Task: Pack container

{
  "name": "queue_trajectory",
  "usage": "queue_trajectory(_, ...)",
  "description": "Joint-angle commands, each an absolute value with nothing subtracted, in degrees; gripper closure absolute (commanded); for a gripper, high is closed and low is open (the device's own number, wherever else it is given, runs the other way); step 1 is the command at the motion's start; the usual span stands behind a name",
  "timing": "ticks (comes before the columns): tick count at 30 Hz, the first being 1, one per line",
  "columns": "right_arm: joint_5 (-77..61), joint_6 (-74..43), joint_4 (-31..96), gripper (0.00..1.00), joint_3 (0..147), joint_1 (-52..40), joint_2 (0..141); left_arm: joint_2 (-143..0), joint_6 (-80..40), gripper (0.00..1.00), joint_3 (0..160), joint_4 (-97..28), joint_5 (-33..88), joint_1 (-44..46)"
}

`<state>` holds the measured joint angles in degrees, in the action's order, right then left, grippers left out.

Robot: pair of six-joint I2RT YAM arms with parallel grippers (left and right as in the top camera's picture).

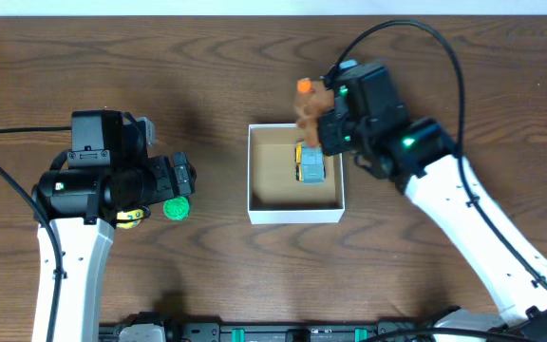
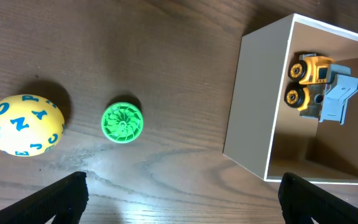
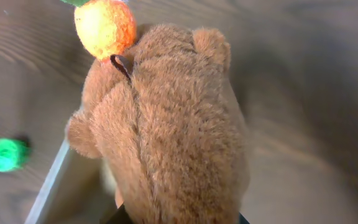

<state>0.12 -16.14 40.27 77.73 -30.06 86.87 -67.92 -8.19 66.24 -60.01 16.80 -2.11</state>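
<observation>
Right gripper (image 1: 329, 125) holds plush bear (image 3: 166, 130) over the container (image 1: 295, 215).
Its jaws clamp the brown bear; the white-walled container, a yellow toy truck (image 2: 319, 87) inside, lies just beneath them. The left gripper (image 2: 182, 202) hangs spread wide, a green disc (image 2: 122, 122) and a lettered yellow ball (image 2: 25, 124) just ahead of its jaws.

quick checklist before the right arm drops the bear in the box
1. Bear gripped by right pincer: ok.
2. Bear centred over box: not ok, mostly over the far wall.
3. Free floor in box: ok, bare cardboard beside the truck.
4. Left pincer clear of box: ok, open near the green disc and yellow ball.
5. Bear fits beside truck: cannot tell.
</observation>
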Motion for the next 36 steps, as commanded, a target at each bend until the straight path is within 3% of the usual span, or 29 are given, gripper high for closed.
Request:
queue_trajectory(1,3.64,-30.61,40.53,0.99,77.97,-33.85,88.20,-67.72,-8.73,0.02,67.26,-60.20,17.34,-2.24)
queue_trajectory(12,2.42,-43.13,44.80,0.99,77.97,-41.95,96.01,-67.72,-8.73,0.02,67.26,-60.20,17.34,-2.24)
queue_trajectory(26,-0.45,-42.52,37.30,0.99,77.97,-41.78,106.63,-67.72,-8.73,0.02,67.26,-60.20,17.34,-2.24)
queue_trajectory(28,-0.45,-41.34,36.12,0.95,77.97,-41.67,107.55,-67.72,-8.73,0.02,67.26,-60.20,17.34,-2.24)
queue_trajectory(33,-0.49,-38.44,36.16,0.72,77.97,-41.69,109.10,-67.72,-8.73,0.02,67.26,-60.20,17.34,-2.24)
queue_trajectory(36,-0.47,-38.44,35.94,0.68,78.00,-41.69,109.08,-67.72,-8.71,0.02,67.26,-60.20,17.34,-2.24)
